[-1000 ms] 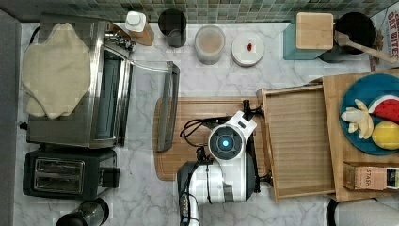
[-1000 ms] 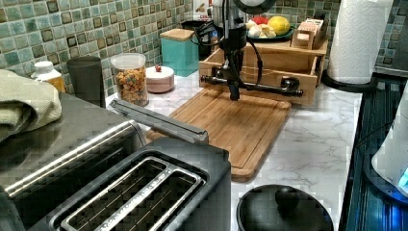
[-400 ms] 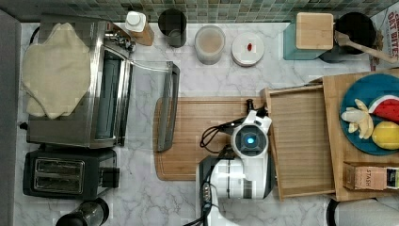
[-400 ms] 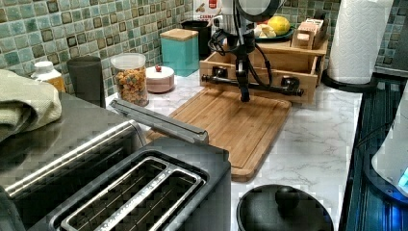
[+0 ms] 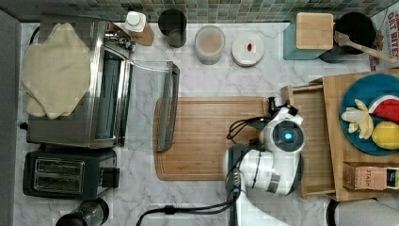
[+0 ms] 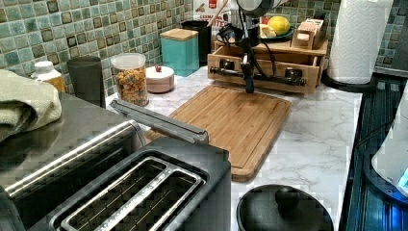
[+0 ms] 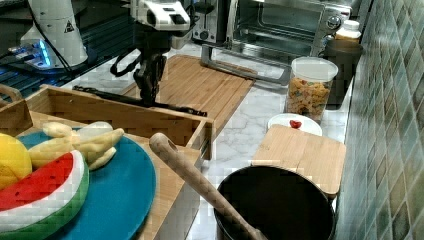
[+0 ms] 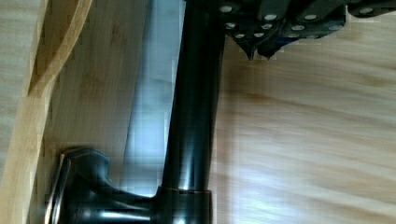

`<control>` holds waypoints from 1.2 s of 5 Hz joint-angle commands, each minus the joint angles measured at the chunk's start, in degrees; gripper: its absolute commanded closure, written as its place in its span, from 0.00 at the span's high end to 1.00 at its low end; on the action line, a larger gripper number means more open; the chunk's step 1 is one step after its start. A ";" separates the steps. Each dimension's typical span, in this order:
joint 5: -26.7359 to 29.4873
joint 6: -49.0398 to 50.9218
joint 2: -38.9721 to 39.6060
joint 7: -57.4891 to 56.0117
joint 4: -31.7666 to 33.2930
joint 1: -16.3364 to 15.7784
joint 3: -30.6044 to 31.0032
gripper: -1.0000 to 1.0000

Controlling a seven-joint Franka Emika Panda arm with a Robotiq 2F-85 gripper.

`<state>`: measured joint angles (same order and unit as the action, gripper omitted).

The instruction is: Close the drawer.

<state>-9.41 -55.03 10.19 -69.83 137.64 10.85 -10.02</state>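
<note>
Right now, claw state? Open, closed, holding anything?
Claw: closed; it sits at the drawer by the dark handle bar.

My arm (image 5: 263, 172) is showing white shells, a glowing blue ring light, black cables looping alongside.

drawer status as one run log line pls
drawer partly open | gripper at its dark handle bar | closing unfinished

"STASH" reads on the tea box (image 5: 371, 176) beside the blue plate. "OAT BITES" shows on the package (image 5: 387, 21) at the top view's upper right corner.
</note>
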 commanded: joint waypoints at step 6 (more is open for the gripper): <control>-0.05 2.12 9.53 -12.72 -25.52 10.79 -9.85 0.00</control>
<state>-8.39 -49.66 19.33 -79.73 124.33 15.39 -13.95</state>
